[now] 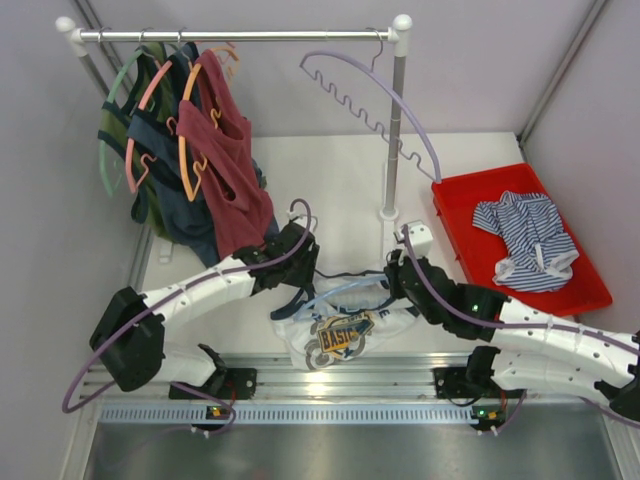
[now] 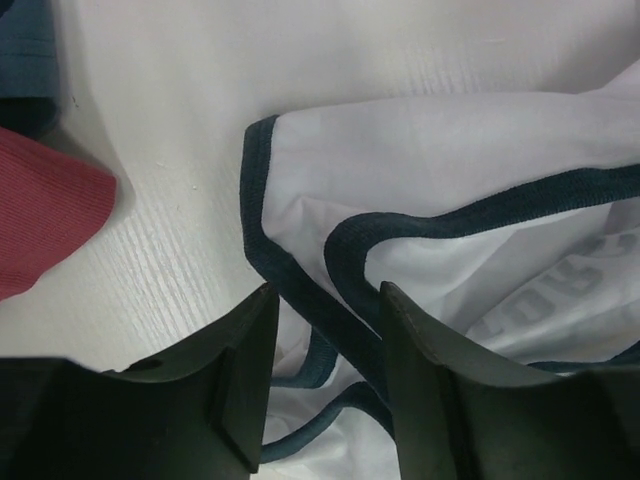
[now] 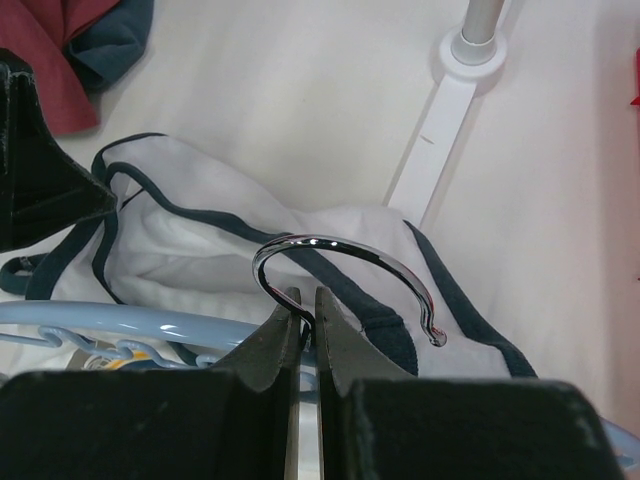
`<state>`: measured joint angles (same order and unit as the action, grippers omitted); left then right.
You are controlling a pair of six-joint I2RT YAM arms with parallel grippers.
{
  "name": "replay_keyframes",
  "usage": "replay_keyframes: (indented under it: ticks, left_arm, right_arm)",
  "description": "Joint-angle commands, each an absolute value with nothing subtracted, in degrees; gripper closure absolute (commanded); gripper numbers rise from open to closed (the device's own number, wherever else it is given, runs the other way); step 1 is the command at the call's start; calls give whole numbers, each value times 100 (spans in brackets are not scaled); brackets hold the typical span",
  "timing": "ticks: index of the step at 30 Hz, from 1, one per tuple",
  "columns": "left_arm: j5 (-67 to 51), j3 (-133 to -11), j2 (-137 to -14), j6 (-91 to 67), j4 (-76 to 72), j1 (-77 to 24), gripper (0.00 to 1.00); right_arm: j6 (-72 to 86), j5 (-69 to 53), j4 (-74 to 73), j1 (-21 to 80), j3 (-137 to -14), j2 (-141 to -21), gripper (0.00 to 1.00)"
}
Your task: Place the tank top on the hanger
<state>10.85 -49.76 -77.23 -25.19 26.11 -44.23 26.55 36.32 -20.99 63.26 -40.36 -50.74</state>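
Tank top (image 1: 338,335) is bunched on surface (image 1: 340,180), near-centre btwn the two arms, graphic side up. Hanger (image 1: 345,290) lies low across its far part, hook end twd the right.

R fingers (image 3: 265,350): all but together, clamped on stem of the metal hook (image 3: 345,262). Blue hanger arm runs off left beneath them, over the white cloth.

L fingers (image 2: 245,375): apart, straddling a navy-trimmed edge at the shirt's left side. Trim passes btwn them but isn't pinched. Can't tell if it's neck or armhole.

Step, as I read it: threading. R steadies the hanger and L is set to take an opening's edge. Shirt not on hanger yet.

Next calls for: L to close on the trim, one layer only, then lift to open it. R then feeds the hanger's left arm inside.

Watch: folds overlap here, so a two-layer grab looks likely. Maroon top (image 2: 45,215) sits just left of L fingers, keep clear.
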Motion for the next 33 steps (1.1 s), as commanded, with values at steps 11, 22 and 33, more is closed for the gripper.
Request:
replay_keyframes:
  ticks: [11,22,33]
  left_arm:
    - [652,-5098,-7638,-2417,2487,-4210,100]
    - [150,-5045,-6979,-2224,2961,-4052,100]
    - [316,-4658,-6627,-2241,2962,-4008,100]
  right_arm:
    - [2751,4306,-2223,6416,-4623,-5115,100]
    - [3296,5273,-2927,6372,-5141,-5458,100]
    - [3252,5133,-2874,6311,-5467,-5564,100]
